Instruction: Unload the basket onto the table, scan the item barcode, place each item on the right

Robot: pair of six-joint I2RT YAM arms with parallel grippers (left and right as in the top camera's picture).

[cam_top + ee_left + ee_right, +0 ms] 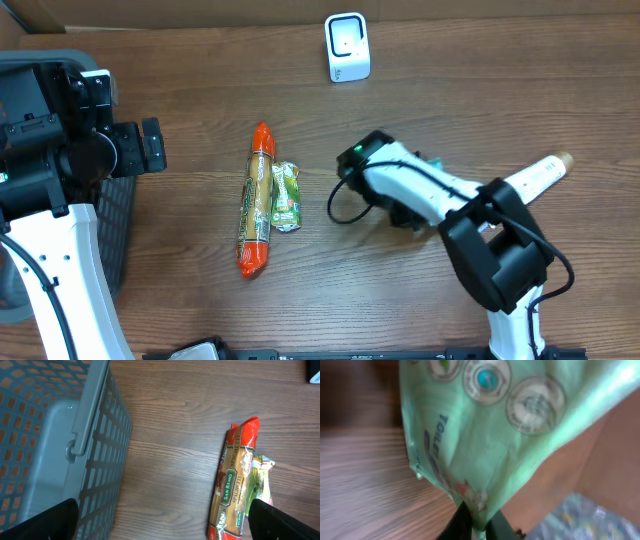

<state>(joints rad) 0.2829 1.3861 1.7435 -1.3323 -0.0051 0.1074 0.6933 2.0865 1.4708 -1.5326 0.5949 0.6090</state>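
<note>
Far left, a grey slatted plastic basket point(95, 475) lies by the left gripper point(162, 522), jaws spread wide and empty. Centre-right, the right gripper point(477, 522) pinches a glossy green foil packet point(485, 435) by its edge. So thin a hold may slip before the small white scanner point(347, 47), upper centre.

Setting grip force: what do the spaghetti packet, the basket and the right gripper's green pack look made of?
Spaghetti packet: glossy plastic film, clear window showing pasta. Basket: grey moulded plastic, matte lattice. Green pack: thin shiny film, probably plastic; it creases and glints where the right gripper pinches it.
</note>
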